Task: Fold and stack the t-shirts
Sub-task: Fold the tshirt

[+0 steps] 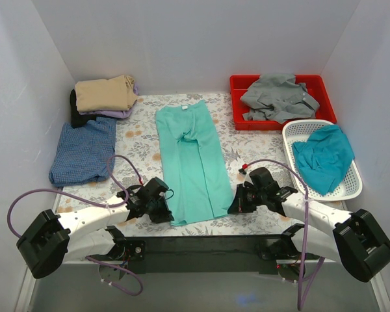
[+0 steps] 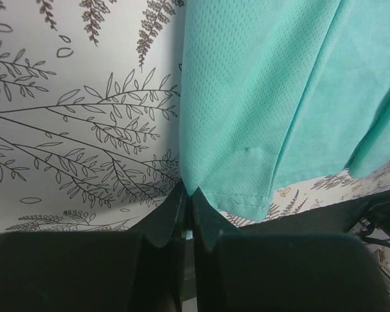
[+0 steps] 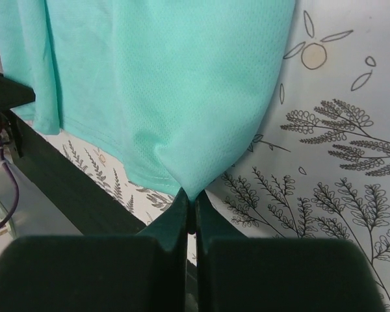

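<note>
The mint green t-shirt [image 1: 188, 159] is lying mid-way across the table [image 1: 138, 140], its long axis running twelve to six o'clock, collar pointing to twelve. The left gripper [image 2: 189, 198] is pinching its seven-o'clock hem corner, the right gripper [image 3: 190, 198] the five-o'clock corner.

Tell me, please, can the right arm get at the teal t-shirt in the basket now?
Probably, once freed: the right gripper is shut on a corner of the mint green t-shirt. The teal t-shirt lies uncovered in the white basket on that side.
</note>
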Robot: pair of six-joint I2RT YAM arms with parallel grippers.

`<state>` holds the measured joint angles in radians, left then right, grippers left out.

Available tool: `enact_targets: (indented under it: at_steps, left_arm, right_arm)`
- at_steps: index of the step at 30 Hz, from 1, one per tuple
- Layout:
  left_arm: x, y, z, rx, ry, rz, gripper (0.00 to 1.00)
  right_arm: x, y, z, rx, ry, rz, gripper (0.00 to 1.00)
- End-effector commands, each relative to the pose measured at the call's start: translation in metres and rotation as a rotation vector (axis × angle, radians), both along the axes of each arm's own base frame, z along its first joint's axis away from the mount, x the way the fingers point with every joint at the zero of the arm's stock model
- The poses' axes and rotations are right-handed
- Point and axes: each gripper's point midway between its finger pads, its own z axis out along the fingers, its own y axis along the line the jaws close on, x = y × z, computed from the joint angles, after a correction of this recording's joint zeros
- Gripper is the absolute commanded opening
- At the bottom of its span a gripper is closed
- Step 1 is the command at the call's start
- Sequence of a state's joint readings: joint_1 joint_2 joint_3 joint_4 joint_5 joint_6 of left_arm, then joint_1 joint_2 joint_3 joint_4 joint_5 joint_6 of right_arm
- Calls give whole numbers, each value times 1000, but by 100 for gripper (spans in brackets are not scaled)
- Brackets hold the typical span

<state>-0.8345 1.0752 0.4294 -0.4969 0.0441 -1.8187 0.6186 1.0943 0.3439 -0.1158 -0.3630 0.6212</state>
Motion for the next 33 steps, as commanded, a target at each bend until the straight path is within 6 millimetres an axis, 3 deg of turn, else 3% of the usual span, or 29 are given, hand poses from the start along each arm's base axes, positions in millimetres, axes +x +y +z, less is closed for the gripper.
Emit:
enact_targets:
  at_steps: [1,6,12,21,25,27,29,30,32,33]
  left_arm:
    - [7,0,8,24,-30,-10,0]
    - [17,-11,32,-6,-71,-28,0]
    - [27,-10,44,23,-106,-14,0]
    - [52,-12,59,99,-162,5,0]
    - [78,-11,71,159,-234,22,0]
    - [94,-11,82,174,-276,26,0]
    - [111,-4,83,196,-288,58,0]
    - [119,-3,87,200,-301,60,0]
    - [138,3,87,186,-303,88,0]
    - [145,5,90,184,-314,84,0]
  right_arm:
    - [10,14,23,56,-71,54,1]
    - [15,23,46,114,-118,84,1]
    - [24,32,72,151,-174,100,1]
    - [63,48,103,129,-297,118,1]
    - [83,57,101,84,-309,146,1]
    - [96,62,110,79,-341,159,1]
    - [106,66,107,59,-336,166,1]
    - [115,68,114,57,-359,167,1]
    - [124,69,106,34,-341,170,1]
    - [132,72,113,36,-362,176,1]
